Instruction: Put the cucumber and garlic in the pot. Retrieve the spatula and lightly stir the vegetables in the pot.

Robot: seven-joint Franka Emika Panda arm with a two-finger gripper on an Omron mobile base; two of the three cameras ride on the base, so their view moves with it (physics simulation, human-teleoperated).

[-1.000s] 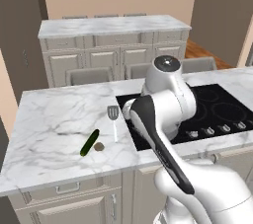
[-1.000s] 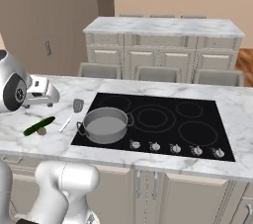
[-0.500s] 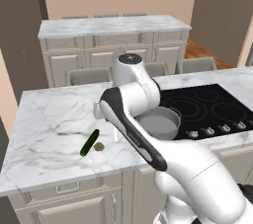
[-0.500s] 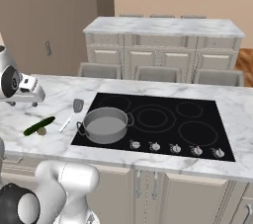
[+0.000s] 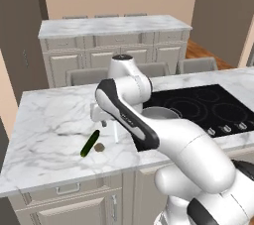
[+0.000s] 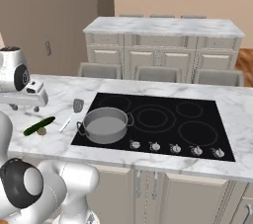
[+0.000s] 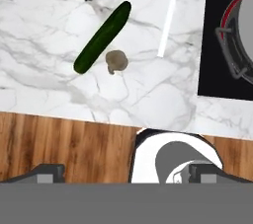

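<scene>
We see the cucumber (image 7: 103, 37) lying on the marble counter (image 7: 59, 75), the garlic (image 7: 116, 61) just beside it, then the spatula (image 7: 168, 18), then the pot (image 6: 105, 125) on the cooktop (image 6: 163, 119). Our gripper (image 7: 127, 173) hangs above, 2 fingertips spread wide, holding nothing.

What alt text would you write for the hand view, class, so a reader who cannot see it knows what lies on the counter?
A dark green cucumber lies diagonally on a white marble counter, with a small tan garlic close beside it. The spatula lies beyond them, its pale handle pointing toward the counter's edge, and the grey pot sits on the black cooktop at the right edge.
</scene>
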